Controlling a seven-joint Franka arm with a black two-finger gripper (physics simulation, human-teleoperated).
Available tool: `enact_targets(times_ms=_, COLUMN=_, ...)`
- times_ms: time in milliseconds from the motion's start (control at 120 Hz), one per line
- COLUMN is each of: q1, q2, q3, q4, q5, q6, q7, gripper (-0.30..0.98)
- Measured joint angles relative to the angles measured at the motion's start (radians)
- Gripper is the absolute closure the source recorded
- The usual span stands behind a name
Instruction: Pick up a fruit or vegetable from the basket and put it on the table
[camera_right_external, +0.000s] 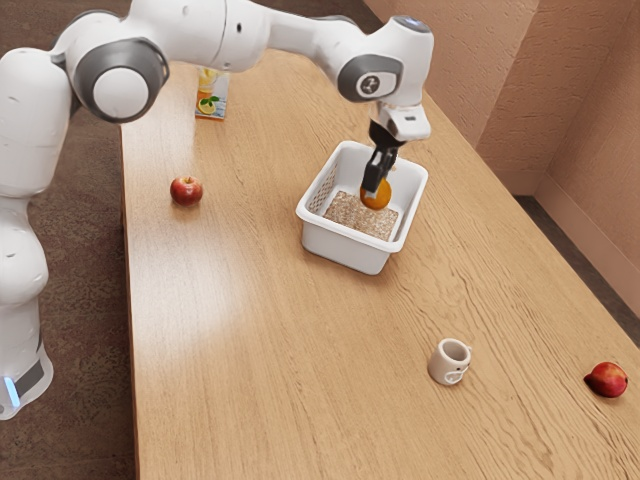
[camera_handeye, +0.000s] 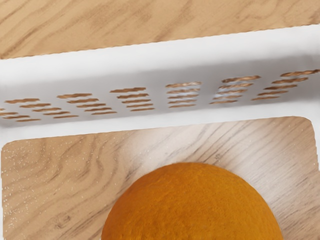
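Gripper (camera_right_external: 374, 184) at the orange (camera_right_external: 379, 199), inside basket (camera_right_external: 335, 243) outline; can't tell if clamped. Basket rim surrounds both. Table (camera_right_external: 250, 350) runs from basket to apple (camera_right_external: 186, 191), exterior view's left; mug (camera_right_external: 449, 365) sits well apart from basket, exterior view's lower right.

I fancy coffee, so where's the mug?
The mug stands on the table in the exterior view's lower right, to the left of a red fruit.
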Motion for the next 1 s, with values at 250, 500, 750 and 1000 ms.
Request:
enact_targets(times_ms=250, q1=-0.015, q2=-0.026, q3=-0.049, q4=0.162, q5=0.000, q6=-0.076, q7=-0.008, gripper=0.65)
enact_targets(times_ms=500, q1=-0.086, q2=-0.007, q3=-0.048, q4=0.253, q5=0.003, q6=-0.108, q7=-0.011, gripper=0.63)
enact_targets(times_ms=750, q1=-0.200, q2=0.443, q3=-0.043, q4=0.837, q5=0.070, q6=-0.244, q7=-0.010, gripper=0.64)
enact_targets(times_ms=1000, q1=-0.257, q2=0.656, q3=-0.058, q4=1.056, q5=0.096, q6=-0.335, q7=-0.004, gripper=0.52)
